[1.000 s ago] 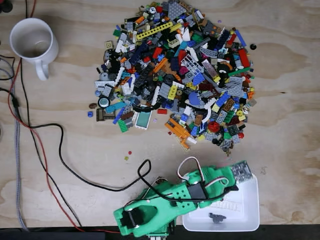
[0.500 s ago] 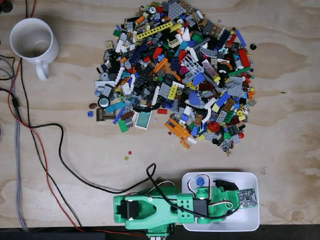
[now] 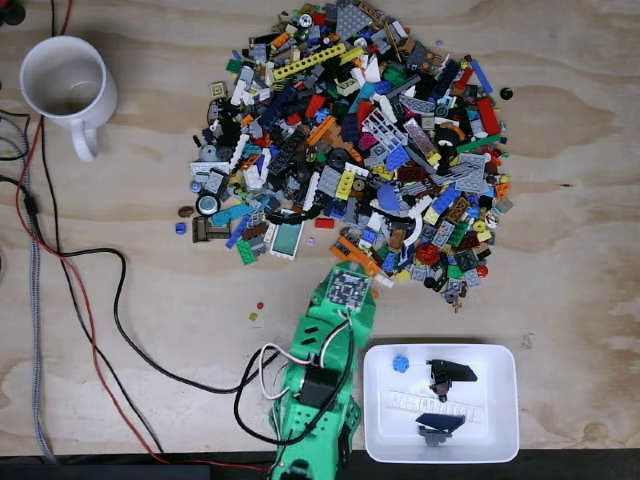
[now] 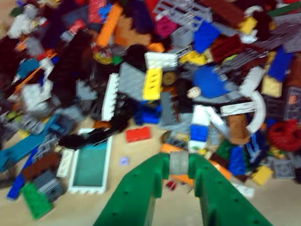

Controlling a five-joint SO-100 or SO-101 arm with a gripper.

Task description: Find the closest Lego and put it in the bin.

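A big heap of mixed Lego pieces (image 3: 350, 140) covers the far middle of the plywood table. The green arm (image 3: 320, 370) reaches from the near edge up to the heap's near rim. In the wrist view my gripper (image 4: 178, 162) hangs over that rim, its green fingers (image 4: 141, 188) closed. Their own grey pads meet at the tips, above an orange plate (image 4: 181, 180); the blurred picture does not show a grip on it. The white bin (image 3: 505, 400) sits right of the arm and holds several pieces.
A white mug (image 3: 65, 80) stands at the far left. Black and red cables (image 3: 100, 300) run down the left side toward the arm's base. A white-framed teal window piece (image 4: 89, 165) and a red brick (image 4: 138, 134) lie just left of the fingers.
The arm has swung from over the bin to the left and stretched out to the heap's near edge. The bin's contents, covered before, are now in sight.
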